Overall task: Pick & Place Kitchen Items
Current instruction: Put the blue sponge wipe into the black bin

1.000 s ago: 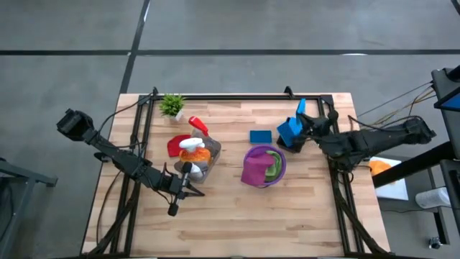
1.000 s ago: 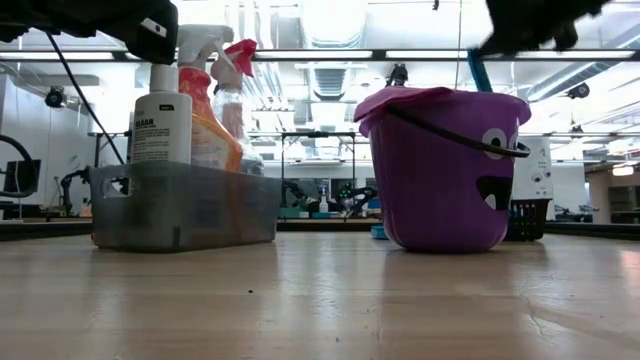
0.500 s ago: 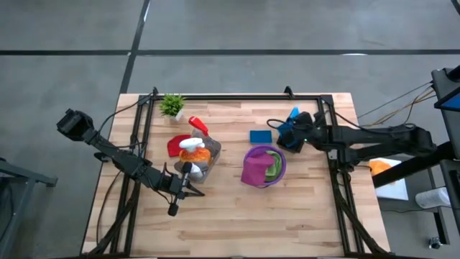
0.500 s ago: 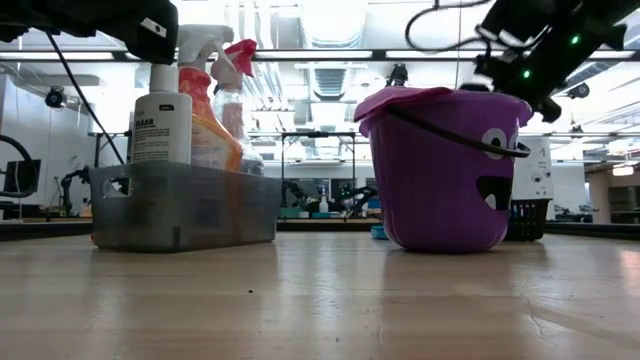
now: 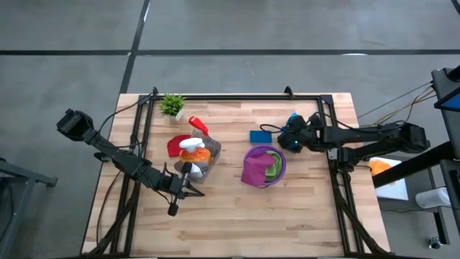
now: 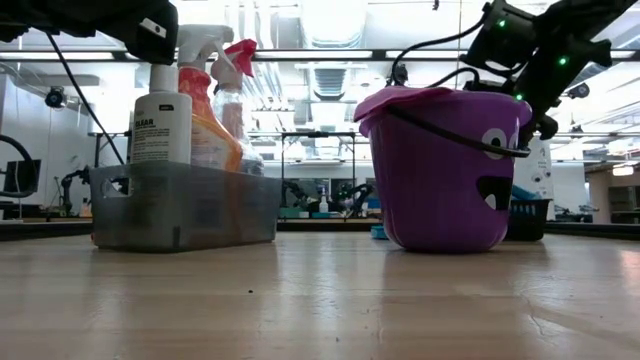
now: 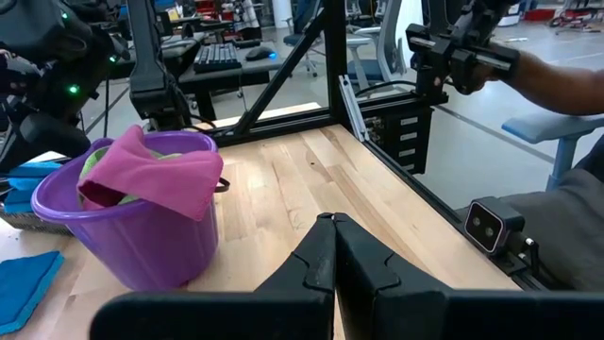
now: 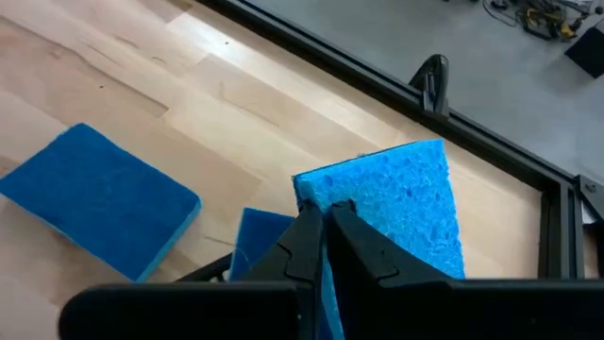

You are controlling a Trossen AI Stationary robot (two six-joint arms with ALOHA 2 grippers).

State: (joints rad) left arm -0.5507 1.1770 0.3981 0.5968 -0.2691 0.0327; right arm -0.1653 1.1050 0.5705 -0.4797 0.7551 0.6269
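My right gripper [image 5: 284, 137] hovers at the table's far right, shut on a blue sponge [image 8: 406, 203]. A second blue sponge [image 5: 260, 135] lies flat on the wood just left of it, and another blue piece [image 8: 257, 236] shows under the fingers. The purple bucket [image 5: 264, 165] holds a magenta cloth [image 7: 156, 175] draped over its rim and a green cloth [image 5: 273, 167]. My left gripper [image 5: 195, 191] hangs shut and empty near the grey bin [image 5: 201, 164], which holds the orange spray bottle [image 5: 194, 152] and a white-topped bottle [image 6: 165, 120]. My right gripper pinches the sponge between its two fingers at one corner [image 8: 311, 194]. The fingers slant down, coming from the table's right side. The sponge stands on edge beyond the fingertips, lifted clear of the table.
A red cloth [image 5: 175, 146] and a red-topped bottle [image 5: 198, 126] lie behind the bin, with a small potted plant [image 5: 171, 105] at the far left. A black frame [image 5: 237, 97] rims the table. A person's arm [image 7: 566, 80] shows beyond the right edge. Bare wood lies along the near side.
My right gripper has sunk toward the table and tipped further downward, carrying the blue sponge with it; it now hangs just right of the flat sponge. In the low view it has come down beside the bucket's rim.
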